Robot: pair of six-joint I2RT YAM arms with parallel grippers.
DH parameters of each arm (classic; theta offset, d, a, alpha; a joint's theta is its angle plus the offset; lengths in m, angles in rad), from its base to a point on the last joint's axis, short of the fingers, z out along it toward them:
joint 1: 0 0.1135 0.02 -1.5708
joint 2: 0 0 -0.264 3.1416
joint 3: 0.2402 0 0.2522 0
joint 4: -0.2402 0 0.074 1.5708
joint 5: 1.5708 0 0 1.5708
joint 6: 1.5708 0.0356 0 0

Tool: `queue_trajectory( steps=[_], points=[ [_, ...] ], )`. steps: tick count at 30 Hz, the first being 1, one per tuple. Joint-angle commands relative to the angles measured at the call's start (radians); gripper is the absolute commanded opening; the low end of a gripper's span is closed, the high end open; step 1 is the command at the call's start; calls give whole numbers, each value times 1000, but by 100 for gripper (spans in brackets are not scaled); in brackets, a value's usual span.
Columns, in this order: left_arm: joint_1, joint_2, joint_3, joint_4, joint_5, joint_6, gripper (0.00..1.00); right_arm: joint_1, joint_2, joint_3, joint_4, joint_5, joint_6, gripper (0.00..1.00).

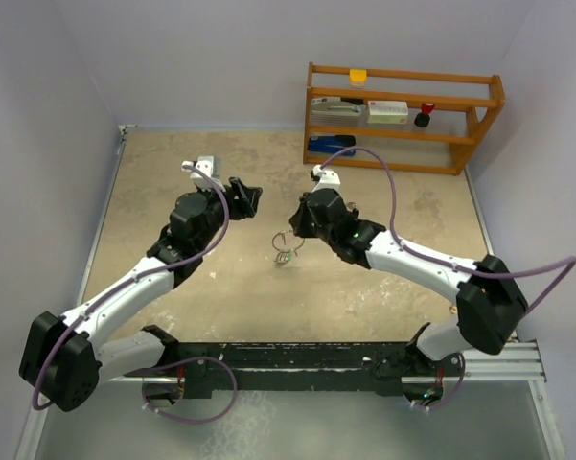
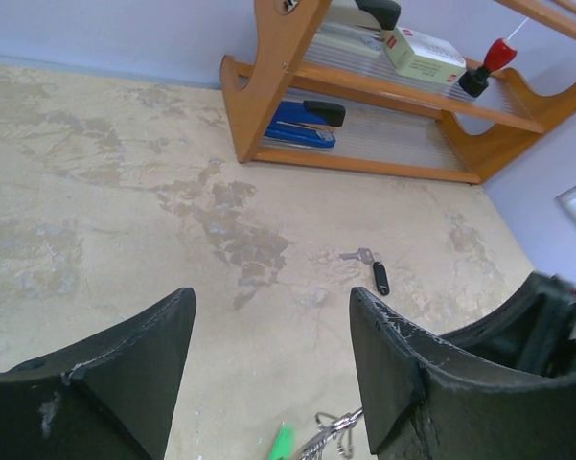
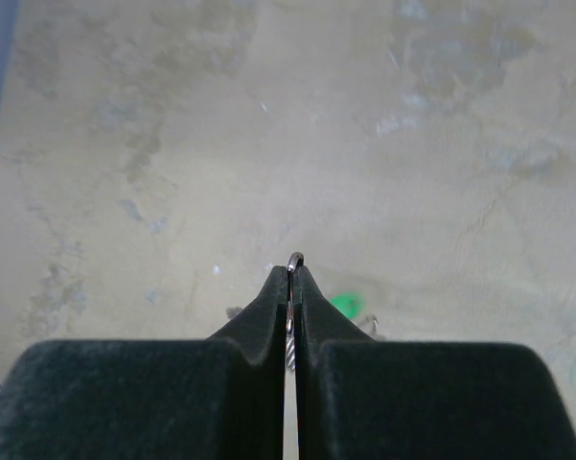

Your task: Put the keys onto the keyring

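Thin silver keyring (image 3: 292,264), green key (image 3: 345,305) beside; black-headed key (image 2: 380,277) apart.

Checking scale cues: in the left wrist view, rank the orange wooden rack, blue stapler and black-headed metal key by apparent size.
orange wooden rack
blue stapler
black-headed metal key, smallest despite lying nearer the camera

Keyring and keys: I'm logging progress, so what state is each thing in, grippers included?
keyring: pinched edge-on in the right gripper.
right gripper: shut on the keyring.
left gripper: open, holding nothing.
black-headed key: lying flat on the table, off the keyring.
green-headed key: beside the keyring's cluster; whether threaded, cannot tell.
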Motion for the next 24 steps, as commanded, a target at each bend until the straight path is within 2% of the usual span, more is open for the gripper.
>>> queue_trajectory(
  steps=[1, 9, 19, 24],
  points=[
    [7, -38, -14, 101, 59, 0, 62, 4, -98, -4, 192, 69, -198, 0],
    [7, -41, -63, 273, 221, -36, 61, 4, -201, -309, 855, -12, -502, 0],
    [7, 21, -167, 565, 338, -51, 59, 3, -143, -319, 1123, -58, -665, 0],
    [7, 60, -280, 832, 309, -59, 60, -10, -108, -334, 1249, -80, -685, 0]
  ],
)
